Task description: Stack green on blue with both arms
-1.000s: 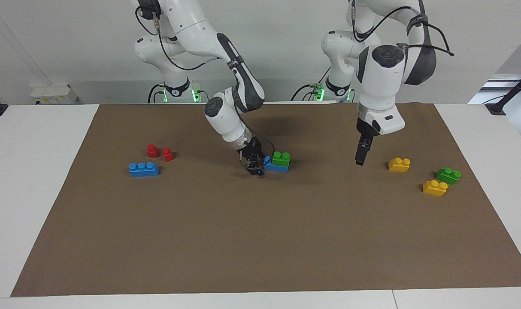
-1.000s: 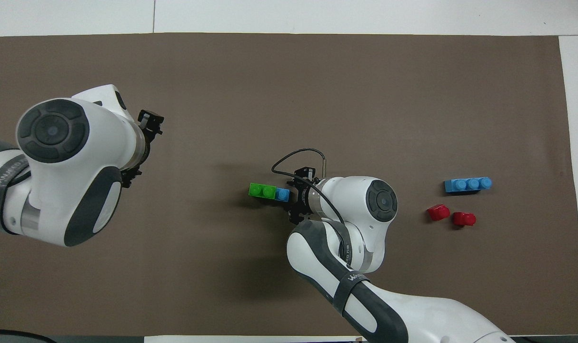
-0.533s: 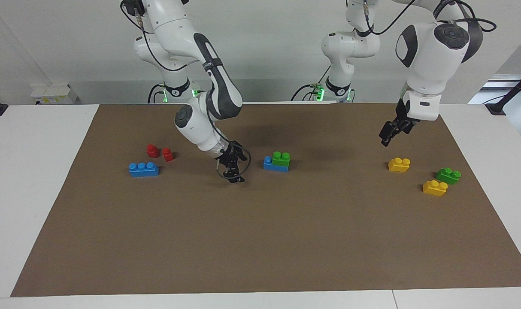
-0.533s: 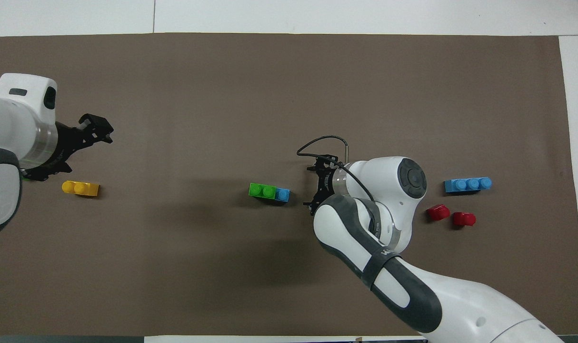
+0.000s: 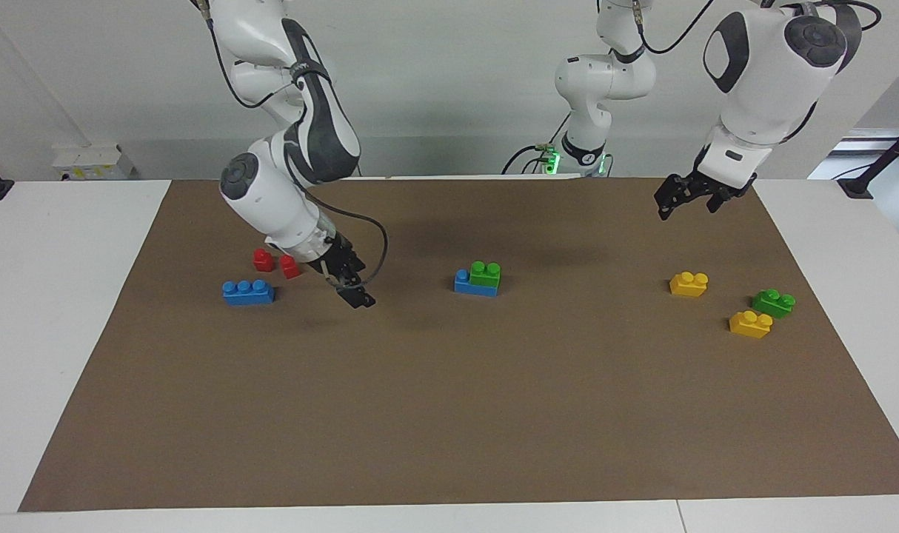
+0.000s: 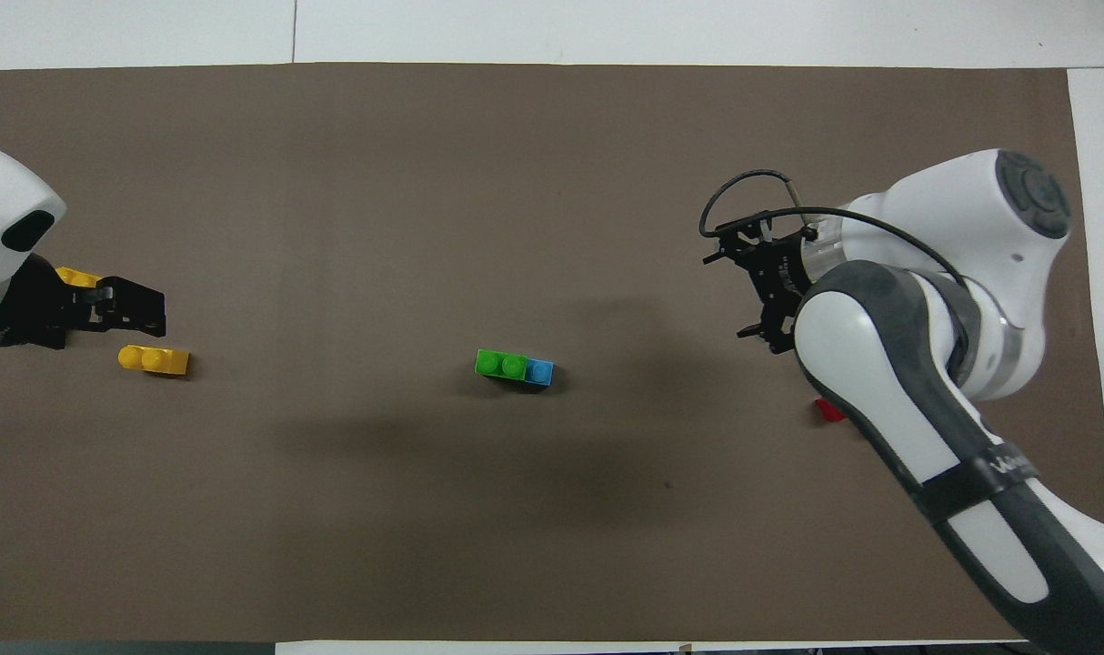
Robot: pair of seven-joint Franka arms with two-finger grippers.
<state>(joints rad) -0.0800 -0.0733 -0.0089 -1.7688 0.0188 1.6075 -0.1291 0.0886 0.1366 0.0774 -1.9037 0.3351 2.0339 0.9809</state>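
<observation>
High over the yellow bricks' end of the brown mat (image 5: 449, 414), the left gripper (image 5: 688, 198) hangs in the air, jaws apart and empty. The right gripper (image 5: 348, 285), also spread and empty, is raised over the mat beside a lone blue brick (image 5: 248, 291). Mid-mat, the green brick (image 5: 485, 273) sits stacked on the other blue brick (image 5: 467, 285), one blue stud left uncovered.

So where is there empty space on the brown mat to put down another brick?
The whole stretch of the brown mat farther from the robots than the bricks is bare. There are also gaps on each side of the green-on-blue stack. It is crowded around the yellow bricks and spare green brick, and around the red bricks by the other blue brick.
</observation>
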